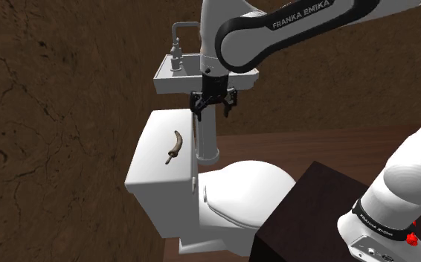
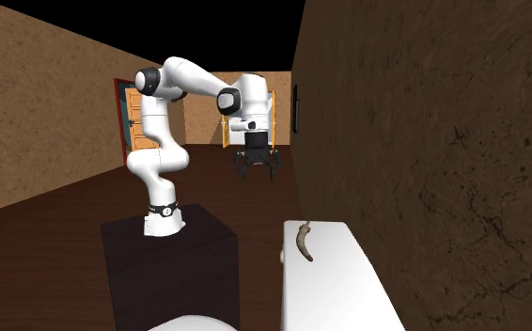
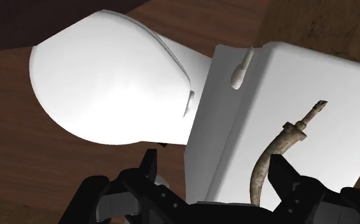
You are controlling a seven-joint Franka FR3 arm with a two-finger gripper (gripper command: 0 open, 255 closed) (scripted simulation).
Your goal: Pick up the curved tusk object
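— How is the all-black two-finger pincer [image 1: 215, 104] standing?

— It is hanging in the air, pointing downward, with its fingers spreading well apart and gripping nothing. In the wrist view the pincer [image 3: 215, 162] is showing a wide gap between its fingertips, and in the second exterior view the pincer [image 2: 255, 167] is hovering clear of every surface.

— And where is the brown, curved tusk with the thin pointed tip [image 1: 175, 147] lying?

— It is resting flat on the white, flat lid of the toilet tank [image 1: 153, 160], below the pincer and well apart from it, off toward the shoulder view's left. In the wrist view the tusk [image 3: 273, 147] is showing just past one fingertip rather than in the middle of the gap, its thin tip pointing away from the pincer. No finger is touching it. In the second exterior view the tusk [image 2: 303, 242] is lying near the end of the tank lid [image 2: 335, 282] that is facing the pincer.

— What else is sitting around the pincer?

— The white, rounded toilet seat cover [image 3: 109, 83] is lying closed beneath it, toward the finger farther from the tusk. A pale grey pedestal sink [image 1: 168, 77] is standing behind the pincer. The dark brown box stand [image 2: 175, 259] is carrying the arm's base.
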